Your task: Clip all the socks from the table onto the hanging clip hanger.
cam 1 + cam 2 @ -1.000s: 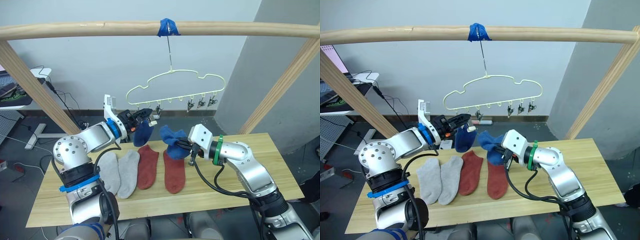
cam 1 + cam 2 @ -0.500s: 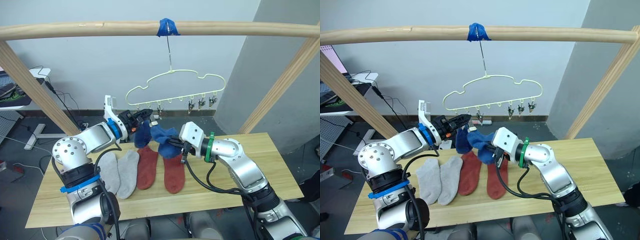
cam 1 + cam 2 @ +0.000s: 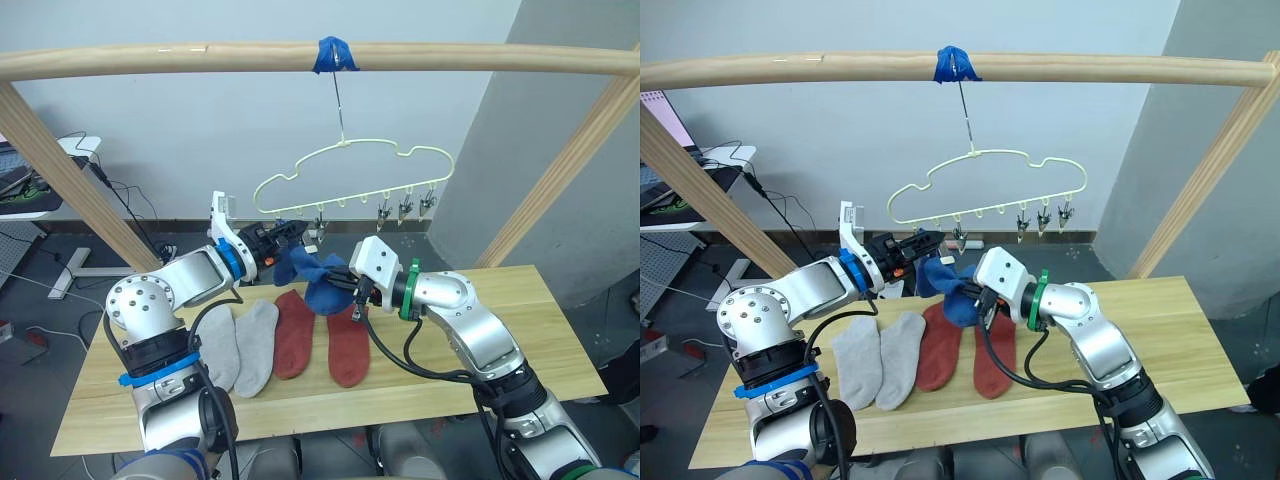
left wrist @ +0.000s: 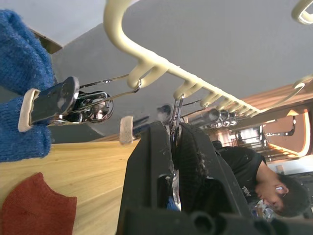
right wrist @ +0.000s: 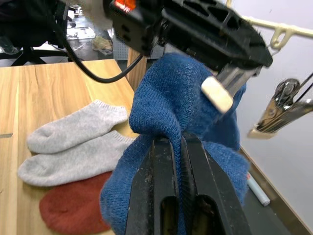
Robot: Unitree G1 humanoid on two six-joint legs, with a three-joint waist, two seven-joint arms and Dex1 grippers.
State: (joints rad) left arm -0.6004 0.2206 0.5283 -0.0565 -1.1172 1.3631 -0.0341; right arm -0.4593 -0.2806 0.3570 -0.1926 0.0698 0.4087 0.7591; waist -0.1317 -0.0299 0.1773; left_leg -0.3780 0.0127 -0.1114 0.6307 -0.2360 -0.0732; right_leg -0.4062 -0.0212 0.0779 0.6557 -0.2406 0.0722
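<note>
Right wrist view: my right gripper (image 5: 177, 147) pinches a soft blue knit sock (image 5: 168, 112) toward the small metal clip (image 4: 174, 111) my left gripper (image 4: 174, 147) squeezes for clipping.

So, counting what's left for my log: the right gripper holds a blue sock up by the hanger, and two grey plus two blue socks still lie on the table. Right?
Not quite. The right gripper does hold a blue sock by the clip hanger, but beside the two grey socks the table holds two rust red socks, not blue, as the left eye view shows.
</note>
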